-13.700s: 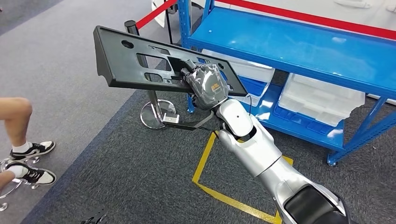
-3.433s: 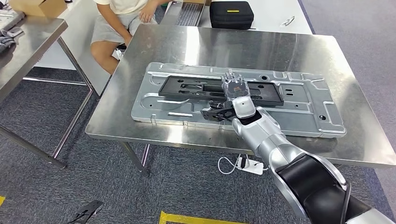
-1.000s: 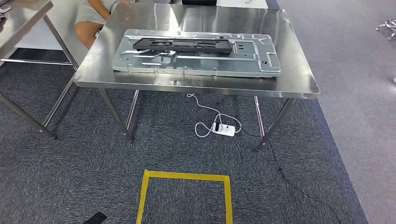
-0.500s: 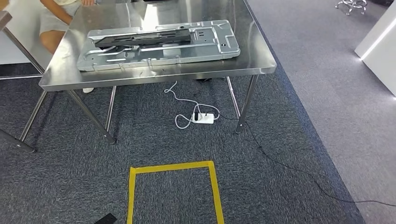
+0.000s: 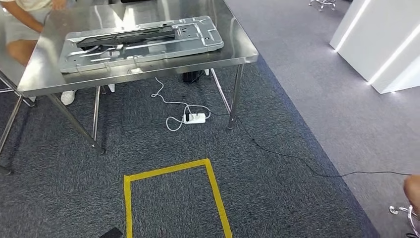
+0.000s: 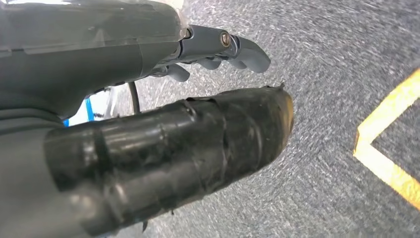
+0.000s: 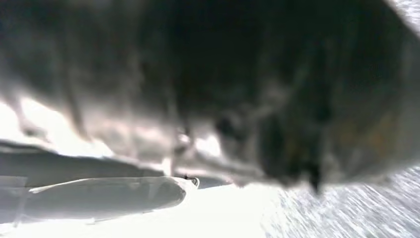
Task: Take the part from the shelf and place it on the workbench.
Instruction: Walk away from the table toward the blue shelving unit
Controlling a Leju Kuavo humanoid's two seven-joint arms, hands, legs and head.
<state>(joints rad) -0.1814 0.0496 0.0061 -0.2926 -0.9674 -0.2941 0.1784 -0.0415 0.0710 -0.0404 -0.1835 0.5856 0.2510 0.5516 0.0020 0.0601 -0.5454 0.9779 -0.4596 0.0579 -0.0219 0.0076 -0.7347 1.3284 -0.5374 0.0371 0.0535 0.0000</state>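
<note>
Our left hand point(image 6: 148, 114) hangs over the dark grey carpet point(image 6: 327, 59), its fingers point(image 6: 242, 49) stretched out and apart from the thick taped thumb point(image 6: 198, 144), with nothing between them, so we read it as released. Close to it on the carpet we see a corner of yellow tape point(image 6: 384, 144). Our right hand point(image 7: 99, 196) comes through heavily blurred and washed out in its wrist view, and we cannot tell whether it is released or clenched. Further out, in the head view, the black part point(image 5: 126, 35) lies flat on a large pressed metal panel point(image 5: 198, 39), which itself lies on the steel workbench point(image 5: 237, 47). Under the workbench a white power strip point(image 5: 194, 118) sits on the carpet with a white cord looped beside it and a black cable running off across the floor. A yellow tape rectangle point(image 5: 168, 171) marks the carpet nearer to us. A person point(image 5: 22, 20) sits at the far side of the workbench, and a white wall unit point(image 5: 376, 44) stands well apart on the other side.
</note>
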